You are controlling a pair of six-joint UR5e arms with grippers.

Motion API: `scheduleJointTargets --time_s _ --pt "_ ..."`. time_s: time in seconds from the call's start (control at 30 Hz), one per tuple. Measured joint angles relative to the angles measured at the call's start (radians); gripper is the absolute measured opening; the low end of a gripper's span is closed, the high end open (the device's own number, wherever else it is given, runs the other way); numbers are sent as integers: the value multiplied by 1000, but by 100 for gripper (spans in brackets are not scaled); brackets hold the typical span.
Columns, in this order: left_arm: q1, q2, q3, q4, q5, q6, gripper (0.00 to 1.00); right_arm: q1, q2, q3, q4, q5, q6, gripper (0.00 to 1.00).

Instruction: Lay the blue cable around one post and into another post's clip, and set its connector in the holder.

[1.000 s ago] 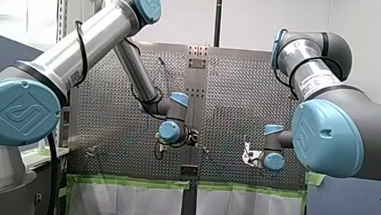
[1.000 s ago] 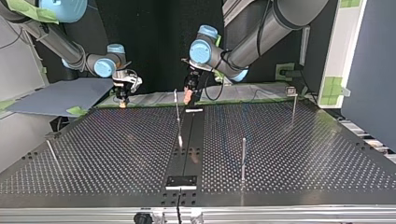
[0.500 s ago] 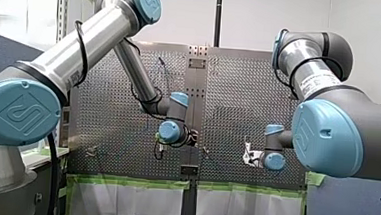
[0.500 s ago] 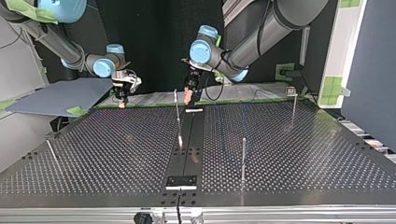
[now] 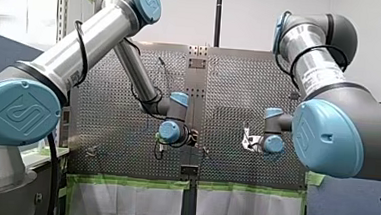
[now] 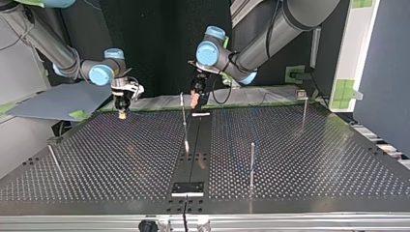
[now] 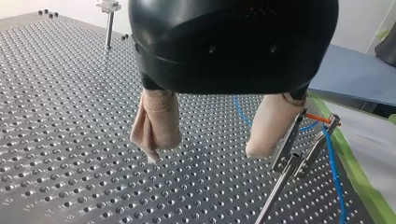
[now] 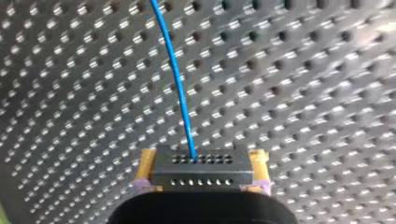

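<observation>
My right gripper [image 8: 202,164] clamps the connector [image 8: 201,173]; the arm's label [image 5: 317,75] is unreadable.

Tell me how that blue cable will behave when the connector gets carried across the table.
Probably floppy: the blue cable is thin and lies in loose curves on the table in the left wrist view. Likely light, so it should trail behind the connector rather than resist. It might snag, since it passes close beside a post.
</observation>
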Motion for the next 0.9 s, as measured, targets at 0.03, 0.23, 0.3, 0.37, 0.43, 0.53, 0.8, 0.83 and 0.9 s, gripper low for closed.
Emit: scheduleJointTargets --time_s 0.03,0.23,0.3,0.37,0.43,0.53,0.8,0.83,0.9 --pt "0 0 0 0 0 0 100 3 -13 0 13 1 2 1" --pt "0 0 -1 -2 -3 -3 100 18 -80 1 79 10 28 1" --pt "0 0 -5 -10 -12 -11 100 20 -99 1 98 8 44 1" --pt "0 1 -17 -20 -28 -19 100 21 -120 1 113 5 57 1" --pt "-3 2 -31 -25 -44 -21 100 21 -140 0 120 3 63 1" --pt "-15 8 -56 -27 -73 -11 100 23 -167 6 126 -1 59 1" --pt "-41 68 -129 8 -149 16 100 29 -244 72 75 -8 51 1" --pt "-44 78 -138 7 -158 16 100 30 -256 84 63 -8 51 1" --pt "-53 100 -161 -2 -181 18 100 33 -266 99 45 -9 50 1"
